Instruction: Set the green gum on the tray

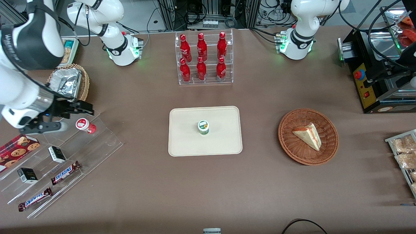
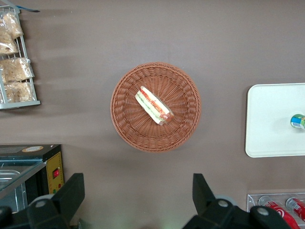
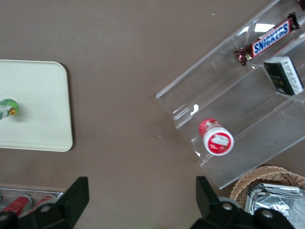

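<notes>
The small green gum bottle with a white lid [image 1: 203, 127] stands upright on the flat cream-beige rectangular tray [image 1: 185, 136], while the black two-finger gripper [image 1: 87, 108], spread wide and holding nothing, hovers toward the working arm's end of the table.

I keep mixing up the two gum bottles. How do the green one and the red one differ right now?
The green gum has a green body; the red gum a red one. The green gum stands on the tray; the red gum sits on the clear stepped rack, beside the open gripper. Both have white lids.

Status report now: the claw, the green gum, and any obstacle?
Claw open, empty, above the clear stepped shelf beside red gum. Green gum upright on tray, mid-tray. Nothing in the way.
</notes>
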### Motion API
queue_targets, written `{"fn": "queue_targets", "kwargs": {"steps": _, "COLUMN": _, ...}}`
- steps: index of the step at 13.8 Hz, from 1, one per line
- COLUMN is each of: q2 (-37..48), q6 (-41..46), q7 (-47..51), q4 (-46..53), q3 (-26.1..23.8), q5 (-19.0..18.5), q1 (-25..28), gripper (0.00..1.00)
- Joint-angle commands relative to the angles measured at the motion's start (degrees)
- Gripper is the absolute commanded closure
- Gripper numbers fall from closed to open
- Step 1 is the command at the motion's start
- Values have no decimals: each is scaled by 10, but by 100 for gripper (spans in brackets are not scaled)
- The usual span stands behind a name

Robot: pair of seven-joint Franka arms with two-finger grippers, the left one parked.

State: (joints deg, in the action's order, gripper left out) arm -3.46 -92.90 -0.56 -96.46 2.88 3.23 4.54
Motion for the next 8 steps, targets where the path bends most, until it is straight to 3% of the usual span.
{"fn": "queue_targets", "kwargs": {"steps": 1, "q2": 38, "q6": 15, "q7": -22, "q4": -29, "q3": -9, "q5": -9, "q1": -36, "gripper": 0}}
{"fn": "queue_targets", "kwargs": {"steps": 8, "q2": 66, "q6": 94, "q7": -18, "q4": -6, "q3": -10, "q5": -10, "q1": -59, "gripper": 0}}
